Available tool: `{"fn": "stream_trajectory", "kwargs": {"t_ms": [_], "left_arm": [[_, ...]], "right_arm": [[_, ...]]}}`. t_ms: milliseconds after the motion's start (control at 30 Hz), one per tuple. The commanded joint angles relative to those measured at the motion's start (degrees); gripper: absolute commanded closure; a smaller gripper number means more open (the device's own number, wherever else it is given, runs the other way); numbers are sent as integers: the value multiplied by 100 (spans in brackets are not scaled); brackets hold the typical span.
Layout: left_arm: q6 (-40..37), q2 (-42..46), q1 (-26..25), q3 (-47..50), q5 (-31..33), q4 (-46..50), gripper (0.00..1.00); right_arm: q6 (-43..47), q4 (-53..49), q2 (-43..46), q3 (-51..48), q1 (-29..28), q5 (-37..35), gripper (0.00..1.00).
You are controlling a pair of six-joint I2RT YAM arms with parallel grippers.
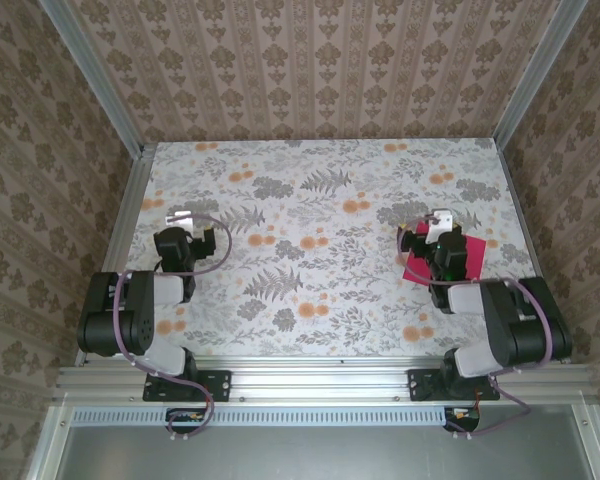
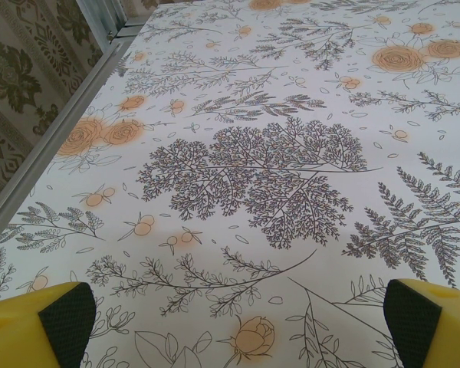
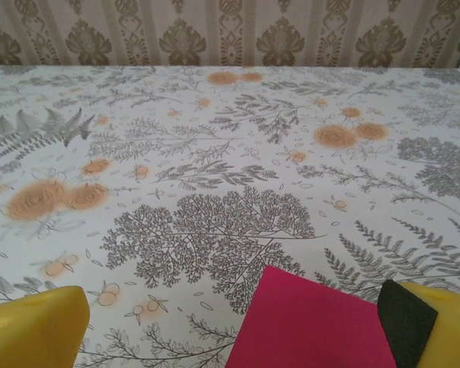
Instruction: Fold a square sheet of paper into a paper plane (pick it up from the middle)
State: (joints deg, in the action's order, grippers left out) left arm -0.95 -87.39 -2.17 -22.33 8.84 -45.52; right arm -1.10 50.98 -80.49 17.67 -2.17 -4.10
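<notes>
The right end effector (image 3: 230,333), jaws spread wide and empty, hovers over the square sheet of paper (image 3: 314,326) lying flat on the table (image 3: 215,153), a thin, light, floppy sheet likely to slide or crumple, so best pinched at its middle.

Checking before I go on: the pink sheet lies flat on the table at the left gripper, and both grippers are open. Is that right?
Not quite. The square sheet of paper lies flat at the right gripper, not the left gripper. The right wrist view shows it on the table between that gripper's fingers. Both grippers are open, as you said.
</notes>
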Motion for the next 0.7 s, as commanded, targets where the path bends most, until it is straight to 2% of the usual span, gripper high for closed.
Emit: {"fn": "stream_trajectory", "kwargs": {"t_ms": [0,133,200,267,333,467,600,667], "left_arm": [[34,59,8,-105,54,-102,0],[28,61,7,-105,56,-99,0],[34,59,11,-104,54,-100,0],[33,64,8,-105,51,-103,0],[34,60,10,-105,56,-98,0],[91,213,7,-146,164,96,0],[401,797,162,-896,86,2041,0],[620,1173,291,-817,-24,2225,0]], "right_arm": [[-374,-1676,890,539,1,-160,0],[-815,-3331,1609,885,-2,-141,0],[-1401,-4675,1904,1355,19,-261,0],[-1880,-5790,1924,1918,55,-107,0],[-2367,-6367,1815,2292,59,226,0],[-2598,-6359,1517,2268,84,1262,0],[-2859,-6284,1141,2339,87,2162,0],[-2877,-6506,888,2579,94,2516,0]]}}
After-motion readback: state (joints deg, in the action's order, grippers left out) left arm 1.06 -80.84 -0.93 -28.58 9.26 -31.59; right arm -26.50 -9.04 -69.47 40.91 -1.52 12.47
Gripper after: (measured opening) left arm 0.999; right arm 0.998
